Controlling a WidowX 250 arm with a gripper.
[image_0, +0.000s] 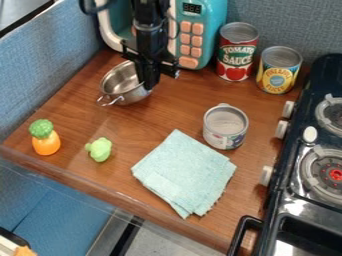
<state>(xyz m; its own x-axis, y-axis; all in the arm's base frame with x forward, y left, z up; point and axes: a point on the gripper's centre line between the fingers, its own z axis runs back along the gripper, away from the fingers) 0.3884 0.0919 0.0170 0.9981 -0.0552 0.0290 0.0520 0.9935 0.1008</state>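
Note:
The black gripper (148, 79) hangs down from the top edge, at the right rim of a small silver metal pot (119, 86). It covers part of that rim, and whether it touches the pot is hard to tell. The pot is tilted in front of the toy microwave, with a wire handle at its lower left. A folded light-green cloth (185, 172) lies at the middle front. An opened can (225, 127) stands behind the cloth's right side. Toward the left front are an orange toy with a green top (45, 138) and a small green toy (99, 149).
A teal toy microwave (212, 25) stands at the back, behind the arm. Right of it are a tomato sauce can (236, 52) and a yellow-labelled can (278, 70). The black stove (284, 192) with knobs borders the right side. Blue padded walls line the left and back.

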